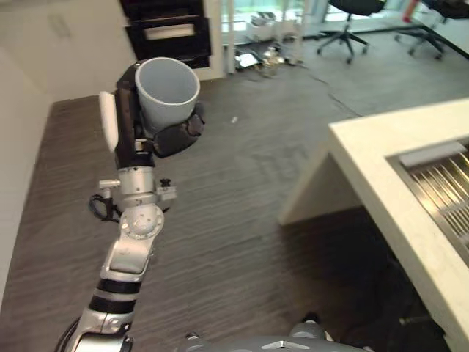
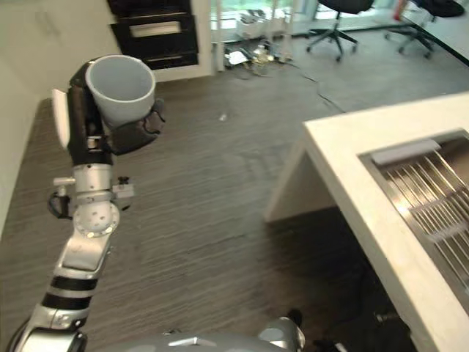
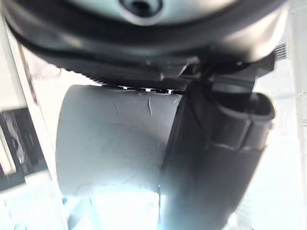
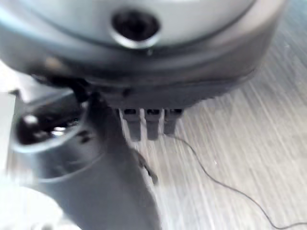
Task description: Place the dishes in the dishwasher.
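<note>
A pale grey cup [image 1: 167, 89] stands upright in the air above the dark wood floor, mouth up and empty. My left hand [image 1: 172, 136] is shut on it, with dark fingers curled round its lower wall and the arm raised from the lower left. Close up, the left wrist view shows the cup's side [image 3: 110, 139] pressed against a finger [image 3: 225, 158]. My right hand [image 4: 110, 167] hangs over the floor with its thumb out, fingers relaxed and nothing in it.
A white counter [image 1: 381, 169] with a steel sink [image 1: 440, 191] runs along the right. A dark built-in appliance [image 1: 165, 29] stands at the back, office chairs [image 1: 352, 22] further right, and a pale wall [image 1: 22, 147] on the left. Open floor lies between.
</note>
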Tool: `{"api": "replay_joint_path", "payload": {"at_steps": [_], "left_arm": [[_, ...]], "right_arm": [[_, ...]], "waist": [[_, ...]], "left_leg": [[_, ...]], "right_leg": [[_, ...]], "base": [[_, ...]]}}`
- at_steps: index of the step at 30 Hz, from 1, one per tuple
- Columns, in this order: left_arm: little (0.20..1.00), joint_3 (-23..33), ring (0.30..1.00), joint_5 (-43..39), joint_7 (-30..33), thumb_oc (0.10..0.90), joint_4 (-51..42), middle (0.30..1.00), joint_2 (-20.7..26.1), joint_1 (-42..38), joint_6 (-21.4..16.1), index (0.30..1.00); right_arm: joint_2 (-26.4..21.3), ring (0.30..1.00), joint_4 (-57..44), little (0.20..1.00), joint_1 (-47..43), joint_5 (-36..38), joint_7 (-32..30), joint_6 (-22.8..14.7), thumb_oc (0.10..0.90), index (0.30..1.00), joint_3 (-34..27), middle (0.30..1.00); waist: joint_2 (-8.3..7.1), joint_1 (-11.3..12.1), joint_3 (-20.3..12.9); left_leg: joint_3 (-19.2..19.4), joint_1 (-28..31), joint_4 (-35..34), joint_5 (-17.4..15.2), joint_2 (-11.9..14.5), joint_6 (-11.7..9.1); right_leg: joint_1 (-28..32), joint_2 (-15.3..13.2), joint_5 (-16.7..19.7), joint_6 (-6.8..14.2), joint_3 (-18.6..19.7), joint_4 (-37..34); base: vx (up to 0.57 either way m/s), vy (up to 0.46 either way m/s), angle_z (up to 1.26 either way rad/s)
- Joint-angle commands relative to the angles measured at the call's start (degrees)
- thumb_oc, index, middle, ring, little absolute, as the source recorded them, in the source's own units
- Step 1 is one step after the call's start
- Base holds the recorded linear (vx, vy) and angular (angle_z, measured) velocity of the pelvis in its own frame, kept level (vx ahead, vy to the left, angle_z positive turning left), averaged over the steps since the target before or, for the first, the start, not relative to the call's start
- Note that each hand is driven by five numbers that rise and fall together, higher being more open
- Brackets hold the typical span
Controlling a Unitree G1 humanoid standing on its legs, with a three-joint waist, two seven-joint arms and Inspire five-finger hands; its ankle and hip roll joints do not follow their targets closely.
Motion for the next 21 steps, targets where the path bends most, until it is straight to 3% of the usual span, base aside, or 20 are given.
{"api": "replay_joint_path", "payload": {"at_steps": [1,2,3,5,6,7,8,11,16,21], "left_arm": [[0.300,-0.56,0.300,4.19,0.78,0.400,-7.39,0.300,5.01,-2.38,-2.65,0.300],[0.300,-2.33,0.300,4.59,1.14,0.400,-6.49,0.300,5.41,-2.90,-2.87,0.300],[0.300,-2.33,0.300,4.59,1.14,0.400,-6.49,0.300,5.41,-2.90,-2.87,0.300],[0.300,-5.45,0.300,3.88,1.46,0.400,-5.30,0.300,5.06,-4.52,-3.51,0.300],[0.300,-5.53,0.300,3.89,1.50,0.400,-5.16,0.300,5.04,-4.68,-3.56,0.300],[0.300,-7.55,0.300,2.88,0.44,0.400,-4.22,0.300,4.01,-5.54,-3.39,0.300],[0.300,-8.01,0.300,3.00,-0.17,0.400,-4.01,0.300,4.07,-5.59,-3.00,0.300],[0.300,-7.20,0.300,3.02,-1.43,0.400,-4.23,0.300,4.01,-4.86,-2.65,0.300],[0.300,-5.50,0.300,0.03,-3.91,0.400,-5.05,0.300,2.36,0.13,-2.16,0.300],[0.300,-6.18,0.300,-0.37,-4.26,0.400,-5.67,0.300,2.54,-0.03,-1.58,0.300]], "right_arm": [[-0.69,0.900,-1.21,0.900,-5.12,1.94,-2.04,-1.77,0.800,0.900,1.73,0.900],[0.13,0.900,-0.95,0.900,-6.00,3.25,-2.16,-1.89,0.800,0.900,1.38,0.900],[0.13,0.900,-0.95,0.900,-6.00,3.25,-2.16,-1.89,0.800,0.900,1.38,0.900],[0.39,0.900,-0.60,0.900,-6.20,5.68,-1.92,-2.39,0.800,0.900,1.22,0.900],[0.37,0.900,-0.59,0.900,-6.24,5.73,-1.90,-2.41,0.800,0.900,1.17,0.900],[0.06,0.900,-0.28,0.900,-5.36,6.70,-1.84,-2.67,0.800,0.900,1.75,0.900],[0.02,0.900,-0.54,0.900,-5.22,7.24,-2.35,-2.71,0.800,0.900,1.86,0.900],[0.22,0.900,0.06,0.900,-6.44,6.96,-2.45,-2.05,0.800,0.900,2.75,0.900],[-1.02,0.900,2.16,0.900,-6.30,6.38,-2.35,-1.33,0.800,0.900,2.20,0.900],[-1.95,0.900,1.13,0.900,-6.74,6.75,-2.48,-1.89,0.800,0.900,2.44,0.900]], "waist": [[1.48,-0.68,-0.02],[1.26,-2.60,0.77],[1.26,-2.60,0.77],[1.73,-4.74,1.14],[1.70,-4.57,1.09],[2.16,-5.68,1.19],[2.04,-5.84,1.31],[1.42,-3.77,0.85],[0.65,-0.72,-1.31],[0.08,-1.19,-2.19]], "left_leg": [[-8.97,5.33,-9.78,-1.07,2.89,-2.22],[-10.42,4.46,-10.17,-0.28,1.52,-1.49],[-10.42,4.46,-10.17,-0.28,1.52,-1.49],[-15.07,3.35,-10.36,0.06,-1.25,-0.22],[-14.94,3.18,-10.36,0.28,-1.25,-0.26],[-20.78,2.06,-10.36,0.14,-4.20,1.22],[-23.41,1.33,-10.36,0.42,-5.76,1.84],[-25.92,1.03,-10.36,-0.04,-7.03,2.51],[-27.75,1.62,-10.36,0.45,-7.12,2.28],[-29.94,2.45,-10.36,0.84,-6.70,2.36]], "right_leg": [[-0.77,2.80,-2.36,10.59,11.74,-7.24],[-3.45,5.29,-3.07,10.27,21.08,-6.56],[-3.45,5.29,-3.07,10.27,21.08,-6.56],[-4.69,13.69,-8.70,9.48,39.23,-5.70],[-5.13,13.70,-8.77,9.35,39.42,-5.31],[-3.80,18.31,-11.97,7.10,47.37,-4.91],[-3.17,19.28,-12.15,6.04,49.73,-5.00],[-0.61,17.58,-11.45,6.07,45.82,-7.22],[3.42,17.02,-11.43,5.73,42.64,-9.87],[4.43,17.66,-13.54,5.08,42.51,-7.29]], "base": [[0.03,0.395,0.86],[0.06,0.264,0.74],[0.08,0.305,1.44],[0.11,0.328,1.67],[0.17,0.376,1.56],[0.14,0.267,1.33],[0.22,0.293,1.18],[0.09,-0.007,2.15],[0.08,-0.047,0.36],[0.04,-0.031,0.14]]}}
